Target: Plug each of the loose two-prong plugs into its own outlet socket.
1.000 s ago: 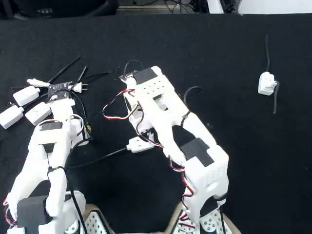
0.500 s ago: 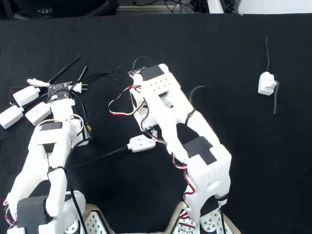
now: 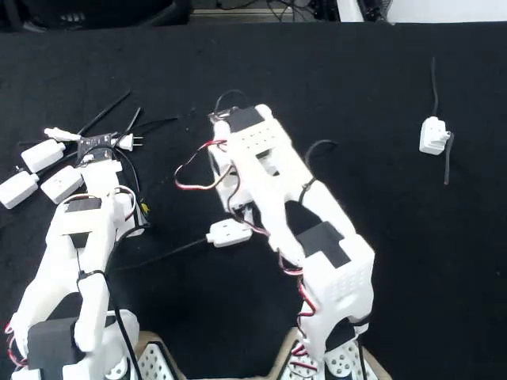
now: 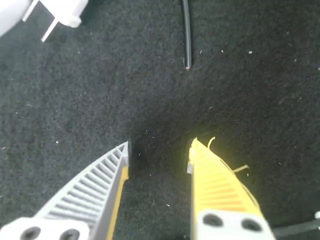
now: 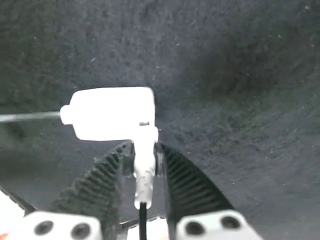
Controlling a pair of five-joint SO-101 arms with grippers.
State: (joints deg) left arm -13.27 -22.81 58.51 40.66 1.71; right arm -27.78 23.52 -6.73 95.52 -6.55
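My right gripper (image 5: 144, 150) is shut on a small white two-prong plug (image 5: 144, 167) that is pressed against the side of a white outlet socket (image 5: 112, 120). In the high view that socket (image 3: 230, 232) lies mid-table under the right arm (image 3: 269, 182), with a black cord running off to the left. My left gripper (image 4: 159, 155) hangs open over bare black cloth, with a loose white plug (image 4: 55, 12) showing its two prongs just beyond it. Three white sockets (image 3: 43, 154) and more loose plugs (image 3: 127, 142) lie at the far left.
Another white socket with a black cord (image 3: 433, 134) lies apart at the far right. A loose black cable end (image 4: 186, 35) lies ahead of the left fingers. Black cords criss-cross the left rear of the black cloth (image 3: 356, 95).
The right arm has shifted slightly, still holding the plug, and the mid-table socket has barely moved. The left arm has stayed put.
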